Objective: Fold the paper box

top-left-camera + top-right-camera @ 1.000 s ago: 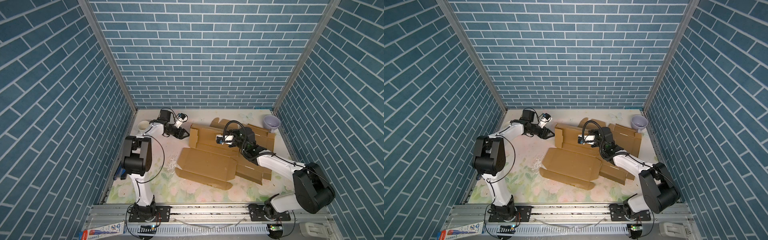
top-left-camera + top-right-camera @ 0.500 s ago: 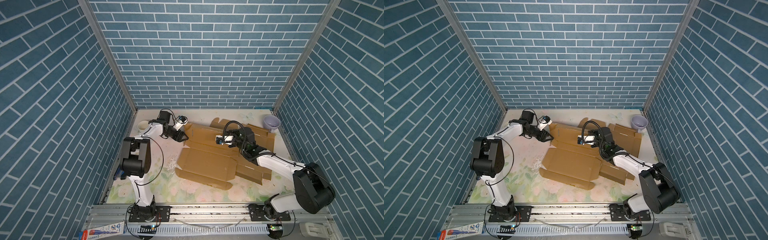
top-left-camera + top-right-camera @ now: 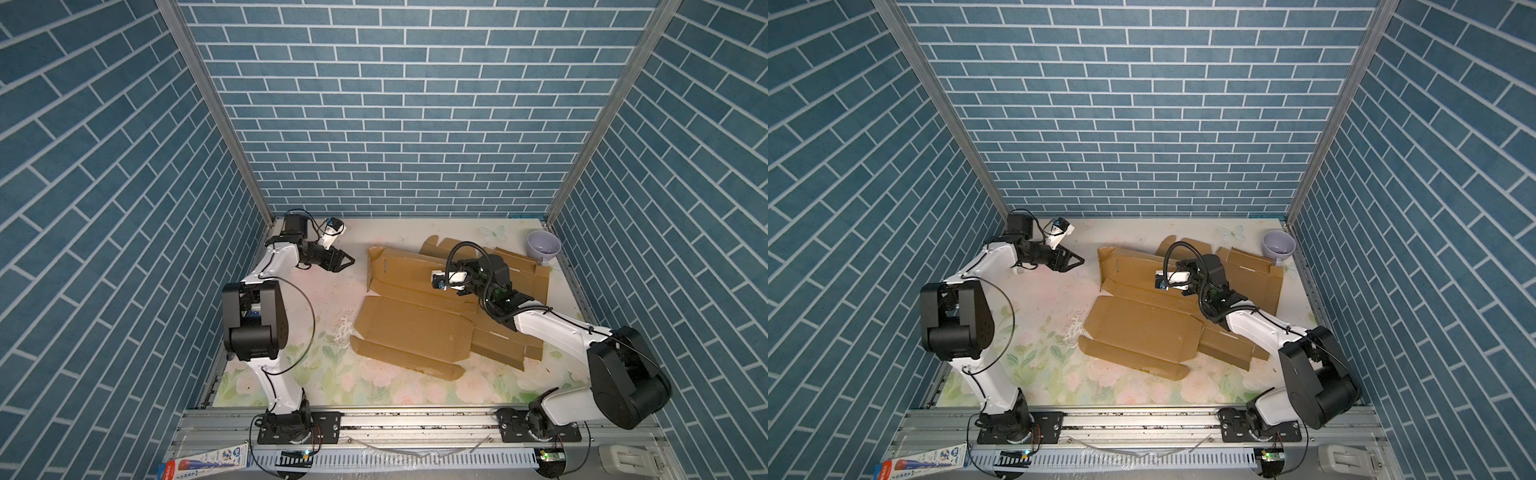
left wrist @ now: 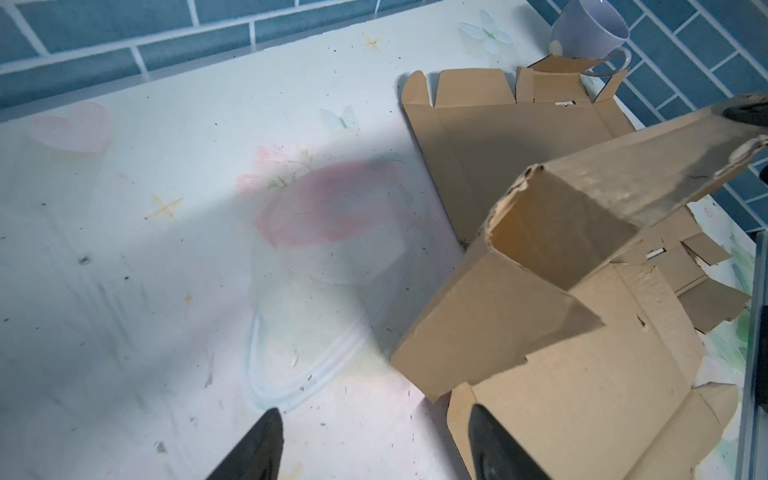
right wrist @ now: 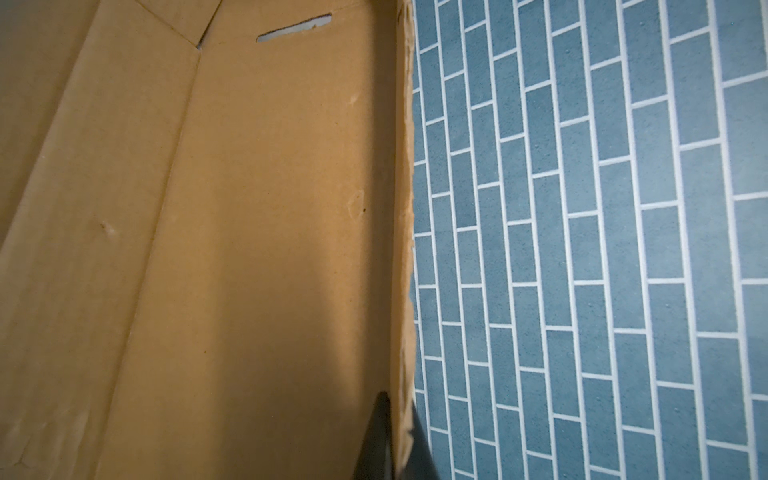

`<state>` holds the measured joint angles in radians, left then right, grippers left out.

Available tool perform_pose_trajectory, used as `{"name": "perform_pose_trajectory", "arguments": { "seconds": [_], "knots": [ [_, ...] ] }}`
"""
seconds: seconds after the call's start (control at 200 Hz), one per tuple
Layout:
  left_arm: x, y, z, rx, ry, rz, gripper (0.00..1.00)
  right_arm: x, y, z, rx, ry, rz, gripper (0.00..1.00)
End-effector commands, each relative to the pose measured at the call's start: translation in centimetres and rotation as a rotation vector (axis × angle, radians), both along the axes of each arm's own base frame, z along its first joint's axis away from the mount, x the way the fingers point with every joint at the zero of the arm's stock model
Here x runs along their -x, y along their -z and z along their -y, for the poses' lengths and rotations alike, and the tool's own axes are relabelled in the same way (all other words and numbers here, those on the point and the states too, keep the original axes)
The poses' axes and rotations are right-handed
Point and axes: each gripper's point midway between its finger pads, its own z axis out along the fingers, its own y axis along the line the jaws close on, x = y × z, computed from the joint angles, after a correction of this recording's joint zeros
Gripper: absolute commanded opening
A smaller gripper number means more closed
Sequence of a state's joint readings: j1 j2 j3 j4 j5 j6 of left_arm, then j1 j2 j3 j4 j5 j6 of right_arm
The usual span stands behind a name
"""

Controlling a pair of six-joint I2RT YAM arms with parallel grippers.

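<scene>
The brown paper box (image 3: 415,328) (image 3: 1142,328) lies mostly flat on the floral table, and its back panel (image 3: 399,270) (image 4: 615,174) is lifted upright. My right gripper (image 5: 397,401) is shut on that panel's top edge (image 5: 405,208), one finger on each side. In both top views the right wrist (image 3: 486,270) (image 3: 1208,270) hangs over that panel. The panel's end flap (image 4: 490,328) bends inward. My left gripper (image 3: 347,264) (image 3: 1077,262) (image 4: 374,409) is open and empty, hovering just left of the box without touching it.
A lilac mug (image 3: 543,247) (image 3: 1278,246) (image 4: 590,29) stands in the back right corner beside the box's far flaps. Blue brick walls close three sides. A printed carton (image 3: 203,457) lies on the front rail. Bare table (image 3: 332,299) stretches left of the box.
My left gripper has drawn back to the left, away from the end flap, and its jaws stand wider. The right gripper keeps its hold on the raised panel.
</scene>
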<state>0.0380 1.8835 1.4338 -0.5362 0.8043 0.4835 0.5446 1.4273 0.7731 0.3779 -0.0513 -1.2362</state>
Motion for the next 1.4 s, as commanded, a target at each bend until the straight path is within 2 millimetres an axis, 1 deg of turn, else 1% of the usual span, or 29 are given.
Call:
{"name": "perform_pose_trajectory", "arguments": {
  "seconds": [0.0, 0.075, 0.145, 0.205, 0.27, 0.34, 0.45, 0.545, 0.635, 0.75, 0.885, 0.925, 1.09, 1.205, 1.28, 1.395],
  "knots": [
    [-0.7, 1.1, 2.0, 0.035, 0.066, 0.006, 0.72, -0.1, -1.3, -0.2, 0.014, -0.025, 0.041, 0.0],
    [-1.4, 1.2, 2.6, 0.068, 0.088, 0.014, 0.72, -0.1, -1.3, -0.3, 0.011, -0.025, 0.043, 0.0],
    [-1.5, 1.3, 3.2, 0.097, 0.115, 0.01, 0.72, -0.2, -1.4, -0.3, 0.01, -0.026, 0.045, 0.0],
    [-1.1, 1.4, 4.1, 0.117, 0.153, 0.005, 0.71, -0.2, -1.5, -0.4, 0.009, -0.026, 0.048, 0.0],
    [-0.2, 1.7, 5.0, 0.119, 0.205, -0.01, 0.69, -0.3, -1.6, -0.4, 0.008, -0.027, 0.051, 0.0],
    [0.4, 2.3, 5.5, 0.122, 0.234, -0.038, 0.65, -0.4, -1.7, -0.5, 0.007, -0.028, 0.053, 0.0],
    [0.6, 2.3, 6.0, 0.156, 0.249, -0.047, 0.58, -0.5, -1.9, -0.6, 0.003, -0.03, 0.059, 0.0],
    [0.7, 2.0, 6.5, 0.172, 0.264, -0.047, 0.54, -0.6, -2.0, -0.7, 0.001, -0.03, 0.061, 0.0],
    [1.3, 2.1, 7.0, 0.158, 0.294, -0.057, 0.5, -0.6, -1.9, -0.8, 0.001, -0.033, 0.06, 0.0],
    [2.2, 2.3, 7.6, 0.141, 0.323, -0.073, 0.47, -0.8, -1.7, -0.9, 0.0, -0.035, 0.059, 0.0],
    [2.8, 2.3, 7.9, 0.127, 0.332, -0.083, 0.38, -0.8, -1.9, -1.1, -0.004, -0.039, 0.062, 0.0],
    [3.0, 2.4, 8.0, 0.118, 0.333, -0.089, 0.36, -0.8, -1.9, -1.2, -0.006, -0.042, 0.062, 0.0],
    [3.6, 3.0, 8.8, 0.05, 0.343, -0.09, 0.36, -0.7, -2.1, -1.5, -0.01, -0.049, 0.061, 0.0],
    [3.6, 3.0, 9.0, 0.015, 0.325, -0.066, 0.41, -0.7, -1.9, -1.4, -0.009, -0.045, 0.054, 0.0],
    [3.1, 2.7, 9.0, -0.001, 0.301, -0.032, 0.42, -0.7, -1.8, -1.5, -0.009, -0.046, 0.052, 0.0],
    [2.7, 2.4, 9.8, -0.023, 0.284, 0.011, 0.39, -0.7, -1.9, -1.6, -0.012, -0.047, 0.053, 0.0]
  ]
}}
